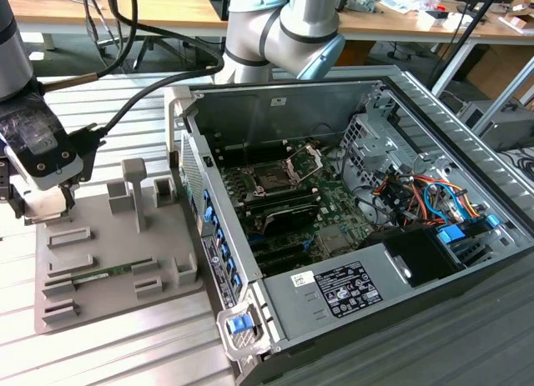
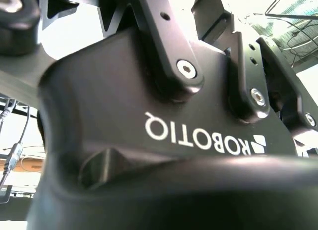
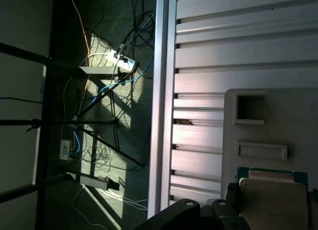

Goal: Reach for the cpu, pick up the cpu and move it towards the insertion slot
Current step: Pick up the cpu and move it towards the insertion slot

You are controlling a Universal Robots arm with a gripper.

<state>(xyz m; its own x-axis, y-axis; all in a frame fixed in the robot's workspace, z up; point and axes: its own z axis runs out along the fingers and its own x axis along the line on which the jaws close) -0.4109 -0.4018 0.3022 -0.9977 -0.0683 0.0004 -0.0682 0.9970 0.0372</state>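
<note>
Hand point(image 1: 40, 204) has cpu point(image 3: 273, 197) between its fingers

I see a matt grey plastic tray point(image 1: 108, 301) on a ribbed metal table point(image 1: 108, 102); the cpu point(image 3: 273, 200) has a dull, smooth beige top.

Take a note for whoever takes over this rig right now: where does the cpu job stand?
Gripper: down at the grey tray's corner, on the exterior view's left; grasp unconfirmed.
Cpu: over the tray, between the gripper's fingers in the first wrist view.
Insertion slot: inside the open computer case, apart from the gripper.
Done: the reach. Left: cpu not at the slot.
</note>
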